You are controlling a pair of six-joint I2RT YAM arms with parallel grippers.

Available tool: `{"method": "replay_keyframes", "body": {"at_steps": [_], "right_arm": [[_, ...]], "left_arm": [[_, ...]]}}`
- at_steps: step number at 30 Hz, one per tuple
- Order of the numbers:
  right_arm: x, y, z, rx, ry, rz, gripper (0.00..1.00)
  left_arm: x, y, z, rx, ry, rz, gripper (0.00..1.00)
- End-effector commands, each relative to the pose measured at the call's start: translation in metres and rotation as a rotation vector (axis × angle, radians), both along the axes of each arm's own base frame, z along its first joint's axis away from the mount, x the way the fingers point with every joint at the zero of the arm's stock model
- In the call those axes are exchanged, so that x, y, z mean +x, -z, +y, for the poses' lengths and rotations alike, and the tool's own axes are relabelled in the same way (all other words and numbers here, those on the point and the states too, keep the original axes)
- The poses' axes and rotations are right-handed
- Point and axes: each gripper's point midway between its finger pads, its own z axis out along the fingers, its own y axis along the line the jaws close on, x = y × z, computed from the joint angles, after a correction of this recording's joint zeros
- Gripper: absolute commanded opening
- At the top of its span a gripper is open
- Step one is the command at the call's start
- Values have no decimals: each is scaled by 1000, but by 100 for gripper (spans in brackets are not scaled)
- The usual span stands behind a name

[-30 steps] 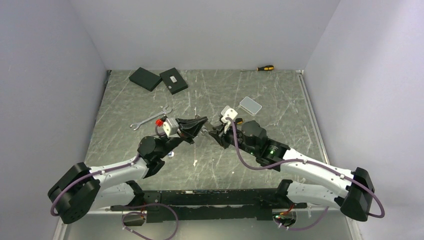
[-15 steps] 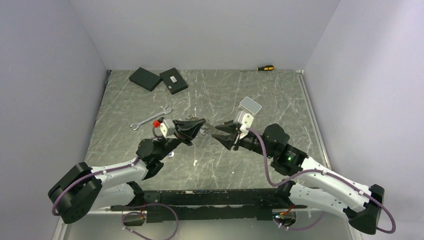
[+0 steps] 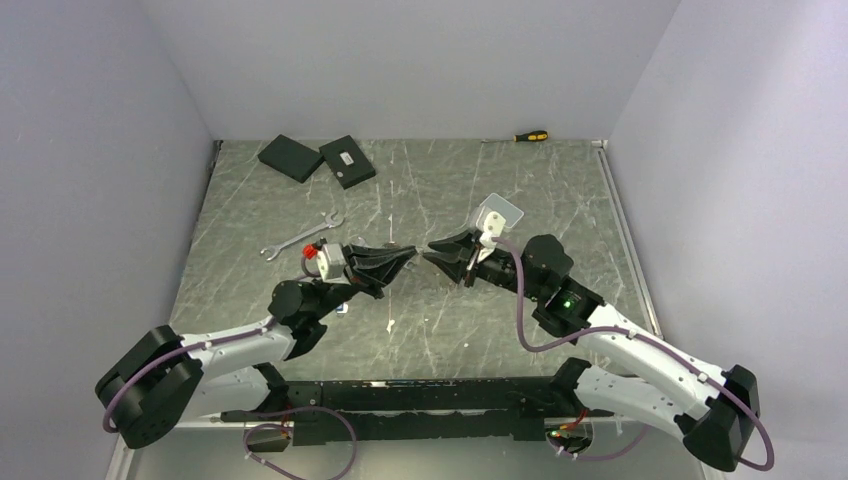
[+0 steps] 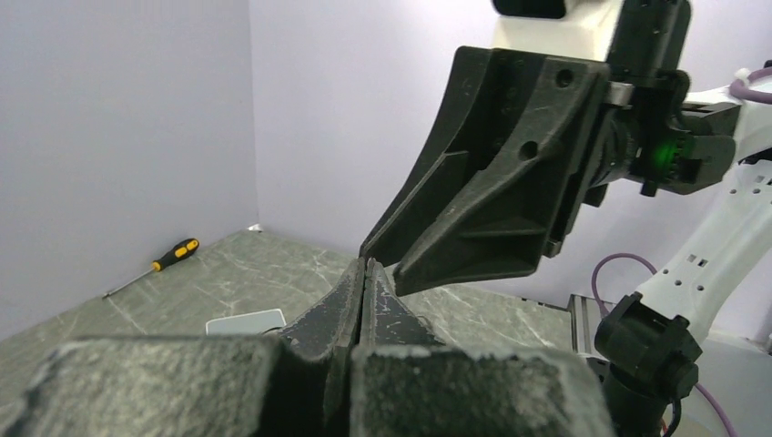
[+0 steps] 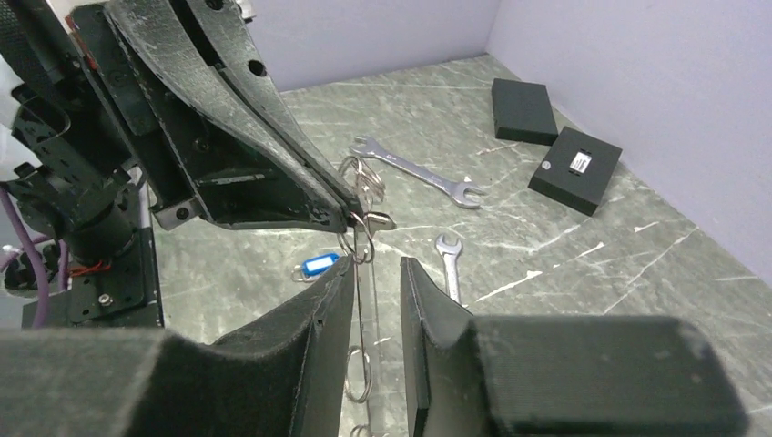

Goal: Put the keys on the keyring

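Note:
My left gripper (image 3: 402,259) is shut on the keyring (image 5: 364,218), a thin grey wire loop that hangs from its fingertips with small rings lower down. My right gripper (image 5: 375,273) is open, tip to tip with the left one, and the hanging wire runs between its fingers without being pinched. In the left wrist view the shut gripper (image 4: 362,266) has the right gripper's black finger (image 4: 492,191) just above it. Two silver spanners lie on the table: a long one (image 5: 419,171), also in the top view (image 3: 300,238), and a shorter one (image 5: 448,264).
A blue key tag (image 5: 319,265) lies on the table under the grippers. Two black boxes (image 3: 290,157) (image 3: 347,161) sit at the back left. A yellow-and-black screwdriver (image 3: 530,135) lies by the back wall. A white flat box (image 4: 244,322) lies beyond the grippers.
My right arm has swung round and moved up, bringing its open fingers up to the left gripper's tips and around the hanging wire. The left gripper has stayed shut and shifted slightly.

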Motion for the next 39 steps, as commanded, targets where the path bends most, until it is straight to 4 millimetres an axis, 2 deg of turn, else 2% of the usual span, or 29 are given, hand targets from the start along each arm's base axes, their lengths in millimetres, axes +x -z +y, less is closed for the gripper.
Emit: {"method": "replay_keyframes", "body": {"at_steps": [1,9,15,20,28,29,30,32,34,39], "right_arm": [[-9,-27,6,76,-83,-41,27],[-18,-25,17,75,-173,-29,25],[-18,-34,17,92,-178,-60,17],[-22,-35,15,88,-192,-82,0],[-21,-40,10,75,-166,-106,0],[-19,-39,9,62,-158,-106,0],[-17,-36,9,42,-148,-104,0],[-12,-31,7,-3,-128,-113,0],[-8,-26,5,-34,-104,-113,0],[-1,-3,-2,-130,-61,-120,0]], "left_arm": [[-16,-30,9,-70,29,-90,0],[-18,-30,5,-62,50,-99,0],[-18,-31,5,-60,51,-105,0],[-19,-31,6,-57,45,-106,0],[-19,-22,1,6,56,-108,0],[-20,-19,-1,37,61,-110,6],[-22,-15,-3,82,69,-121,17],[-21,-8,-4,184,56,-125,32],[-23,-4,0,289,44,-116,43],[-25,-7,22,476,-32,-136,59]]}}
